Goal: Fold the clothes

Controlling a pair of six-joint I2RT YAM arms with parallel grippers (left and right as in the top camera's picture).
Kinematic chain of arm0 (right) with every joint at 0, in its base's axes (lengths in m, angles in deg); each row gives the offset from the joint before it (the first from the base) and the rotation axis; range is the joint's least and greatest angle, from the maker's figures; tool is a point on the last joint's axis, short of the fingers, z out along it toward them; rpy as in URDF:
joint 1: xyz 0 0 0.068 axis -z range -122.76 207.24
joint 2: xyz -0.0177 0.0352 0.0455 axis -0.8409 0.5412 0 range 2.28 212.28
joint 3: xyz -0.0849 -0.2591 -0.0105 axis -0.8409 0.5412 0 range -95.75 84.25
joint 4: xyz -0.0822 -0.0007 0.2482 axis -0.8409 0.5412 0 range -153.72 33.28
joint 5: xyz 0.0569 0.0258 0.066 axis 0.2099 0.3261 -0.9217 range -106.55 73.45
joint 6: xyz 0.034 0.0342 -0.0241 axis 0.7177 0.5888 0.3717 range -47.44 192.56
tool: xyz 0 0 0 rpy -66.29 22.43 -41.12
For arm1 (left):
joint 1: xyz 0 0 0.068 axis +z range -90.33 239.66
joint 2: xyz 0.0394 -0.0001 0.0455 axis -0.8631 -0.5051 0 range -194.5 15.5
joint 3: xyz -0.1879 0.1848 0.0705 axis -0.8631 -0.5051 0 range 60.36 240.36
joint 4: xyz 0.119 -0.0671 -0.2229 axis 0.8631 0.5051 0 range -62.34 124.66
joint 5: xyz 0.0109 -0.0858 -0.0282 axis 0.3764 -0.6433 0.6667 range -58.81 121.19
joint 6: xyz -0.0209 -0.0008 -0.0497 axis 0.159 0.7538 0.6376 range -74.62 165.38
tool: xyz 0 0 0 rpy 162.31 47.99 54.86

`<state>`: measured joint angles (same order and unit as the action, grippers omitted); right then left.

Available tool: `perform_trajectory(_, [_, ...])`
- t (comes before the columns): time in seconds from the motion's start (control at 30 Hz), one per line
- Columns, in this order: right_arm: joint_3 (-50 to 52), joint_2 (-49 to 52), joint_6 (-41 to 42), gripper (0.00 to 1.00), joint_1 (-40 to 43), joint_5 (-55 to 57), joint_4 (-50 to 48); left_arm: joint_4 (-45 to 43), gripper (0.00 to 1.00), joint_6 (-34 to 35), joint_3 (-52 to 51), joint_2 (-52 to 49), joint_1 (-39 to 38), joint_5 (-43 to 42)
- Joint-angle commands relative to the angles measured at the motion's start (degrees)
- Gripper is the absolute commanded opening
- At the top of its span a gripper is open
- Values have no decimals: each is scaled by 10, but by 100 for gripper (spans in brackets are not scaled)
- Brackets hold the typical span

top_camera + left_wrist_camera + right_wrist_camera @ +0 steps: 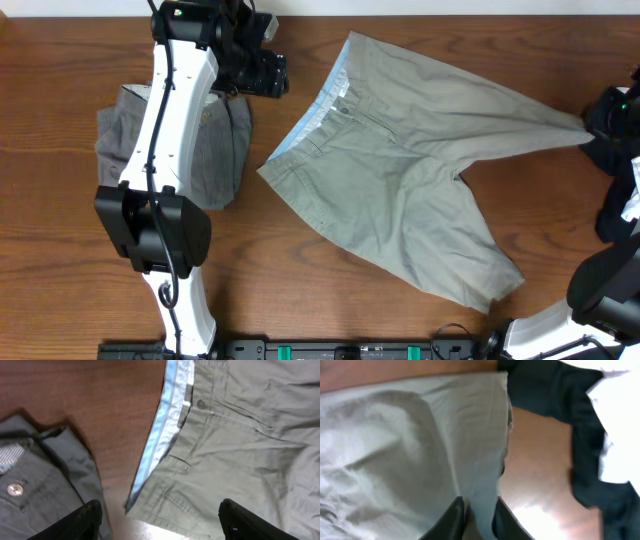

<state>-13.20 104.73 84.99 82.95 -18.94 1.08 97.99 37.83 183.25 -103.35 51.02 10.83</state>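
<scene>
The light khaki-grey cotton shorts (400, 170) lie spread across the middle of the brown wooden table (60, 250), one leg stretched rightward; the right gripper (479, 522) is pinched on that leg's hem, right at the edge, so a tug could slip it free or drag the whole garment askew, I'd say; the left gripper (159, 512) hangs wide apart and empty above the pale blue waistband (160, 435), beside the folded darker grey shorts (215, 150); no label or writing is readable.
</scene>
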Motion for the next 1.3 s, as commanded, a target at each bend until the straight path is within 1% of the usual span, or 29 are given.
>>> perform_trajectory(0.0, [5, 18, -9, 40, -2, 39, 33, 16, 77, -4, 1, -2, 0, 3])
perform_trajectory(0.03, [6, 18, -9, 46, -2, 39, 43, 22, 78, -4, 1, -2, 0, 3])
perform_trajectory(0.13, [6, 18, -16, 48, -2, 13, 61, 36, 78, -4, 1, -2, 0, 3])
perform_trajectory(0.23, [6, 18, -61, 50, -3, -48, 83, 43, 79, -4, 1, -2, 0, 3])
perform_trajectory(0.37, [10, 18, -150, 52, -12, -152, 111, 47, 80, -4, 1, -2, 0, 3])
perform_trajectory(0.43, [20, 18, -172, 55, -22, -184, 117, 50, 81, -3, 1, -2, 0, 3])
perform_trajectory(0.5, [42, 18, -199, 59, -36, -192, 116, 57, 81, -3, 1, -2, 1, 3])
perform_trajectory(0.63, [121, 18, -229, 59, -75, -223, 80, 65, 82, -3, 1, -2, 2, 3])
perform_trajectory(0.7, [167, 18, -240, 59, -104, -231, 53, 65, 82, -3, 1, -2, 2, 3])
perform_trajectory(0.8, [223, 18, -241, 58, -144, -181, 20, 64, 82, -3, 1, -2, 2, 3])
perform_trajectory(0.9, [262, 18, -189, 56, -180, -89, -6, 55, 83, -3, 1, -2, 2, 3])
perform_trajectory(0.97, [273, 18, -157, 55, -191, -43, -7, 52, 83, -3, 1, -2, 2, 3])
perform_trajectory(1.07, [289, 18, -125, 55, -195, 7, -10, 50, 84, -4, 1, -2, 2, 3])
perform_trajectory(1.13, [301, 18, -118, 48, -195, -3, -26, 49, 84, -4, 1, -2, 2, 3])
perform_trajectory(1.2, [314, 18, -120, 37, -197, -44, -48, 44, 84, -4, 1, -2, 2, 3])
perform_trajectory(1.23, [318, 18, -123, 34, -199, -62, -56, 42, 84, -4, 1, -2, 2, 3])
perform_trajectory(1.27, [320, 18, -125, 33, -200, -73, -63, 40, 84, -4, 1, -2, 2, 3])
